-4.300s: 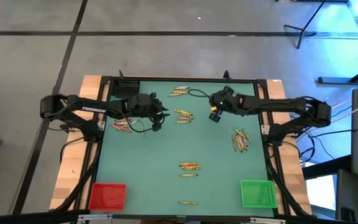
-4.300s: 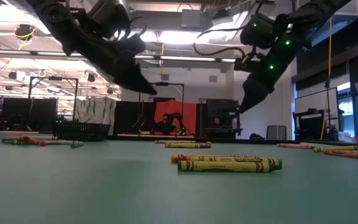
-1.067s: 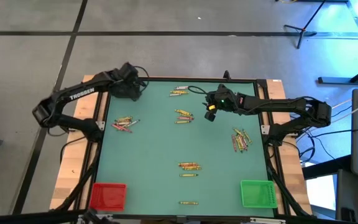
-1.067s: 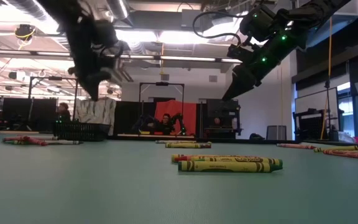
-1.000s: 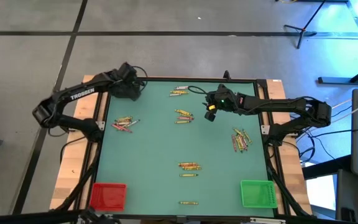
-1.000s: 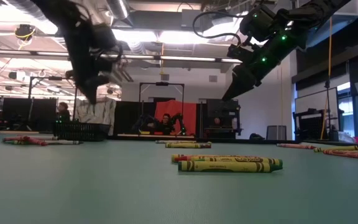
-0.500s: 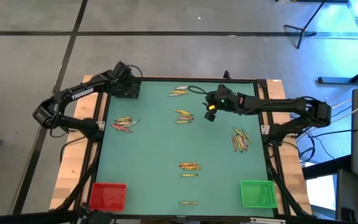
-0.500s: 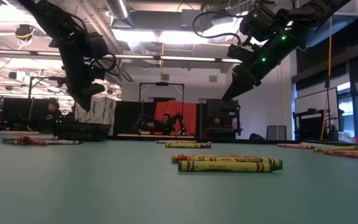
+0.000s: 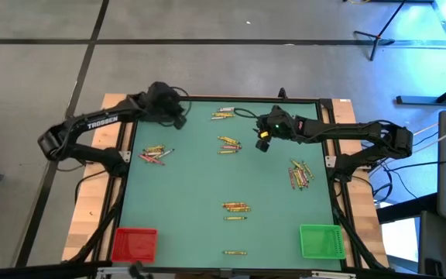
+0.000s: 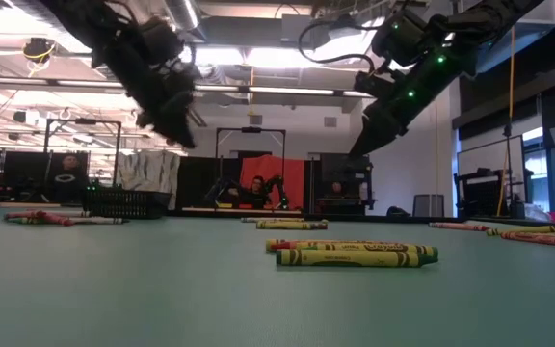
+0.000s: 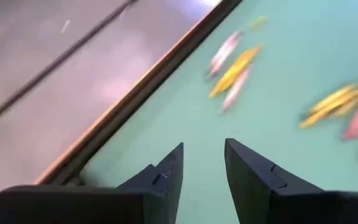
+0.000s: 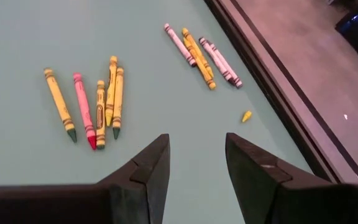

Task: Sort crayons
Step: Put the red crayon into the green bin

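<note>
The counter (image 9: 184,201) is a flat, matte green sheet in a dark frame with pale wooden edging. The crayons (image 9: 228,142), thin paper-wrapped sticks in yellow, orange, red and greenish shades, lie on it in loose clusters: near the far edge, in the middle, at the left side, at the right side and toward the near edge.

The left pincer (image 9: 178,120) hangs above the counter's far left corner, its dark, wedge-shaped fingers (image 11: 166,177) apart with nothing between them. The right pincer (image 9: 260,142) hovers over the far middle, just beside a crayon cluster; its fingers (image 12: 151,165) likewise stand apart and empty.

A red bin (image 9: 134,244) and a green bin (image 9: 319,240), both square with mesh-like walls, sit at the near corners.
</note>
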Controlling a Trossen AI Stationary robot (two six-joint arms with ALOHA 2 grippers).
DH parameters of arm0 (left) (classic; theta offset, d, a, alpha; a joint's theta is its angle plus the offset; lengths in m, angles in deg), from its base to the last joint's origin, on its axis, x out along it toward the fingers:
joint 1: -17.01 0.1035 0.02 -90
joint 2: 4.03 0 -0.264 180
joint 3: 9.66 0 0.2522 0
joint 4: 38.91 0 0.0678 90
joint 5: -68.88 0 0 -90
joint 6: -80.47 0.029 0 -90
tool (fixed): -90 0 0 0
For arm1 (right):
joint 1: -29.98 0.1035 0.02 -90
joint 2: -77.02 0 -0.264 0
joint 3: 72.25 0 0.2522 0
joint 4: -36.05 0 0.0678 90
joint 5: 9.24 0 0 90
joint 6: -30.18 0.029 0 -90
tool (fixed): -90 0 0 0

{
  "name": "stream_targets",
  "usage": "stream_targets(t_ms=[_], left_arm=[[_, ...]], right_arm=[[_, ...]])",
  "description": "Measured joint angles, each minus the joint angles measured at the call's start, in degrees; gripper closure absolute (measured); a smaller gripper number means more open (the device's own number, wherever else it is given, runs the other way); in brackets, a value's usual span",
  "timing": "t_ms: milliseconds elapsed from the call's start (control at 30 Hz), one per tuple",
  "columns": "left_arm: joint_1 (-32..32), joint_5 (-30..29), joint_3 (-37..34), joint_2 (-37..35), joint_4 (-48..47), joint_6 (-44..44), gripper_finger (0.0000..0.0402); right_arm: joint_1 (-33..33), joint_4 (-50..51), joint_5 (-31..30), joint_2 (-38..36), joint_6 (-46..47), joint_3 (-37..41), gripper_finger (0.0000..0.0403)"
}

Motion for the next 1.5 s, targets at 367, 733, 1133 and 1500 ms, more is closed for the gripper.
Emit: stream_targets(t_ms=[367,733,1133,1500], left_arm=[[-11.8,12.5,-13.4,0.4,44.8,3.8,0.0299],[-16.5,14.4,-17.3,1.2,55.1,7.5,0.0299],[-16.6,14.2,-17.2,1.2,55.2,5.9,0.0299],[-16.5,14.1,-17.2,1.2,55.2,5.8,0.0299]], right_arm=[[0.0,8.8,-7.1,-6.0,3.4,0.0,0.0249],[-6.1,25.2,-8.2,-8.7,11.7,0.0,0.0249],[-22.9,30.5,6.6,-0.1,11.5,0.0,0.0249],[-26.4,30.2,6.1,6.2,10.5,0.0,0.0249]])
